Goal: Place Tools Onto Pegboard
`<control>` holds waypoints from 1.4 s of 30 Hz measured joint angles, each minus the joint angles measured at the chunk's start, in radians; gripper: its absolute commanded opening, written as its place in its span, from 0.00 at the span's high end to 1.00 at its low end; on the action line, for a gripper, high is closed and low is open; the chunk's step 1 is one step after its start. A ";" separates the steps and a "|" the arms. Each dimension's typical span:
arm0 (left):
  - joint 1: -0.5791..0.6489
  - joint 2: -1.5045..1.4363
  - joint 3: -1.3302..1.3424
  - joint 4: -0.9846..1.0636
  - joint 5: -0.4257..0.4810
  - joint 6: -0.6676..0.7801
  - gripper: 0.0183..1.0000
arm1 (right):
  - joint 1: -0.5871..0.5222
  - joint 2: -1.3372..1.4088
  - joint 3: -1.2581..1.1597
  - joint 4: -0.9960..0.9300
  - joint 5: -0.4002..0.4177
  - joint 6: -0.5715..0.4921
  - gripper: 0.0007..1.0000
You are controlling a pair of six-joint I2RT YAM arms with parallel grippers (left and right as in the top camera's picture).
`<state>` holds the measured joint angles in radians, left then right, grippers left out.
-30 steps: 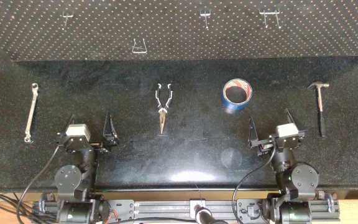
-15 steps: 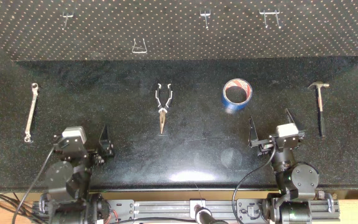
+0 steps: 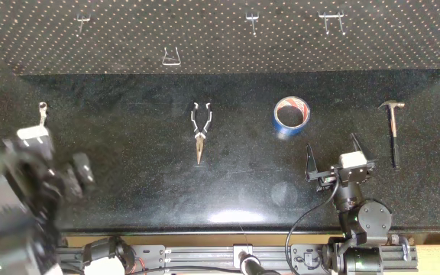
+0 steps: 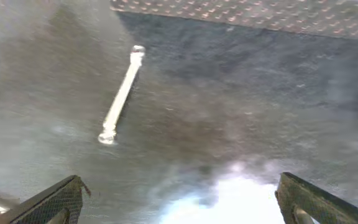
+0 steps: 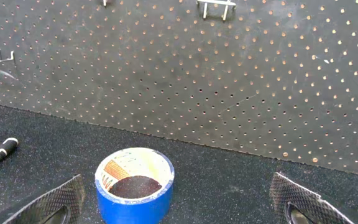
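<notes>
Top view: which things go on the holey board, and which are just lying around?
For the job: wrench, needle-nose pliers, hammer, blue tape roll, pegboard.
Just there: black table, base rail.

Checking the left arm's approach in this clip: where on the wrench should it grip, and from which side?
Probably mid-shaft on the wrench, from straight above, jaws closing across its width: it lies flat on the table, its shaft slim and straight, its ends wider.
</notes>
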<state>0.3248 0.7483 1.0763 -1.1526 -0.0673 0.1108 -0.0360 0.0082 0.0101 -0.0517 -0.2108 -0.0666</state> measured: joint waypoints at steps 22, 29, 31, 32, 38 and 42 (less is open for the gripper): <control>0.369 0.853 0.136 0.105 0.147 0.657 0.00 | 0.000 0.000 0.000 0.000 0.000 0.000 0.02; 0.369 0.929 0.136 0.188 0.138 0.712 0.01 | 0.000 0.000 0.000 0.000 0.000 0.000 0.03; 0.369 0.936 0.136 0.217 0.128 0.731 0.01 | 0.000 0.000 0.000 0.000 0.000 0.000 0.02; 0.369 0.936 0.136 0.232 0.121 0.739 0.00 | 0.000 0.000 0.000 0.000 0.000 0.000 0.02; 0.437 0.944 0.136 0.250 0.116 0.694 0.01 | 0.000 0.000 0.000 0.000 0.000 0.000 0.02; 0.455 0.989 0.136 0.251 0.121 0.673 0.00 | 0.000 0.000 0.000 0.000 0.000 0.000 0.02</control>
<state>0.7803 1.7370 1.2125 -0.9012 0.0540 0.7837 -0.0360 0.0082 0.0101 -0.0517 -0.2108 -0.0666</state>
